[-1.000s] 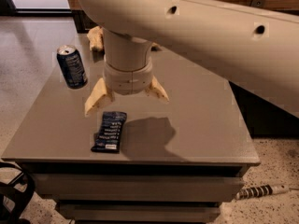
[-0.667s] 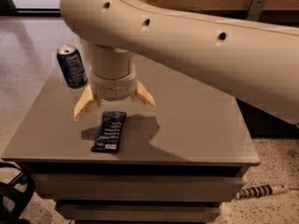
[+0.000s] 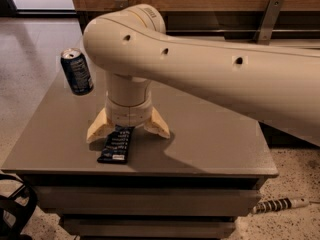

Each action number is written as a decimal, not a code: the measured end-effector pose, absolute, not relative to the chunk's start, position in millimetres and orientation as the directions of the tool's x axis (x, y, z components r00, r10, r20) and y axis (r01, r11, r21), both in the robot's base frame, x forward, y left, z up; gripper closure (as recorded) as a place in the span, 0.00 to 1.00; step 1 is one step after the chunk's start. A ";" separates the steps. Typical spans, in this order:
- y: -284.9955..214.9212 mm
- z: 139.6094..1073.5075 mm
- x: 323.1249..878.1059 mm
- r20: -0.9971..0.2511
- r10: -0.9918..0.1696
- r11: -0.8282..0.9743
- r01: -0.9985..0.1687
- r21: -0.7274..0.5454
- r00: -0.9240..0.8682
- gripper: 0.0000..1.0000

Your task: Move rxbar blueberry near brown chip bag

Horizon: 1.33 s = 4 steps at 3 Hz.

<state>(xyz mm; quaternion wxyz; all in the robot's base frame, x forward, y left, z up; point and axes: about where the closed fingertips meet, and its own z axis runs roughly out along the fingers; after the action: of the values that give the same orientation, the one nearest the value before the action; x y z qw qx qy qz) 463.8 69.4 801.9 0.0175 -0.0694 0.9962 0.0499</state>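
The arm [image 3: 210, 79] enters from the right edge of the camera view and bends downward over the left half of the table [image 3: 215, 134]. The gripper [image 3: 127, 134] points straight down, close to the table surface near the front edge.

Gripper state: the jaws are spread wide. One finger [image 3: 97, 129] stands to the left and the other to the right, and nothing is clamped between them. The tips sit at or just above the table surface; contact cannot be confirmed.

The rxbar blueberry [image 3: 116, 145] lies flat on the table. Its long axis runs roughly front to back, tilted slightly. Its far end lies between the two fingers, directly below the wrist. Its near end projects toward the front edge of the table. The left finger is just beside the bar; the right finger stands further off.

A blue soda can [image 3: 76, 71] stands upright near the left rear of the table, well apart from the bar and to the left of the arm.

A power strip [image 3: 280, 204] lies on the floor at the lower right.
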 end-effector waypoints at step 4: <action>71.9 802.9 457.6 -0.016 -0.128 0.986 -0.129 0.106 -0.992 0.65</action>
<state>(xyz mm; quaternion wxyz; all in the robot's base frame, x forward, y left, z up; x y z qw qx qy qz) 457.6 71.9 802.9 0.0043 -0.0645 0.9965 0.0535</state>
